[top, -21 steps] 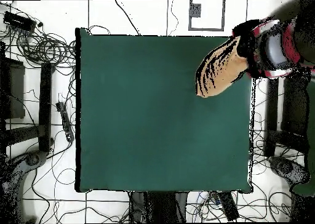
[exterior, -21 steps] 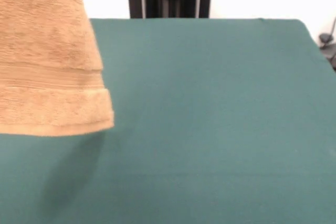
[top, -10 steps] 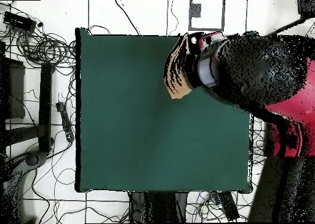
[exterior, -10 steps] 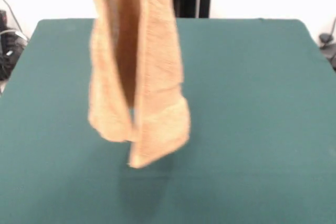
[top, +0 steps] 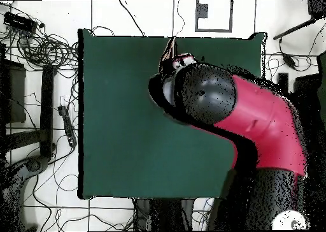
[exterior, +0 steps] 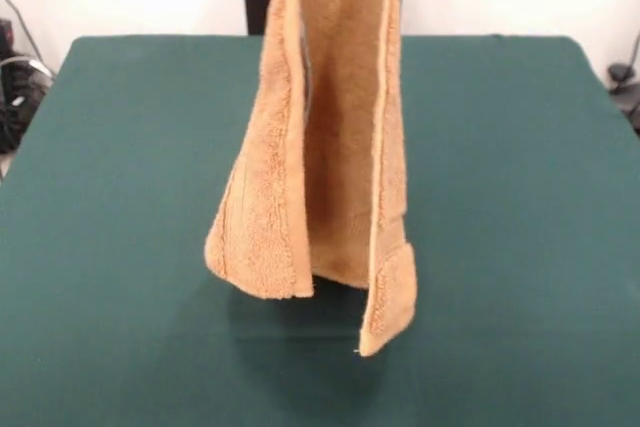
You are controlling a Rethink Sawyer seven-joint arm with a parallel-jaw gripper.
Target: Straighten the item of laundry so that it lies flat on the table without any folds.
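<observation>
Towel now hanging mid-table

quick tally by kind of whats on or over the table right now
towel: 1, golden-orange, hanging folded above the table
robot arm: 1, red and black, reaching over the table
table: 1, dark green
total: 3

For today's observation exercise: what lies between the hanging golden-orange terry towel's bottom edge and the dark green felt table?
Nothing: front view shows only the towel's shadow on the bare table.
</observation>
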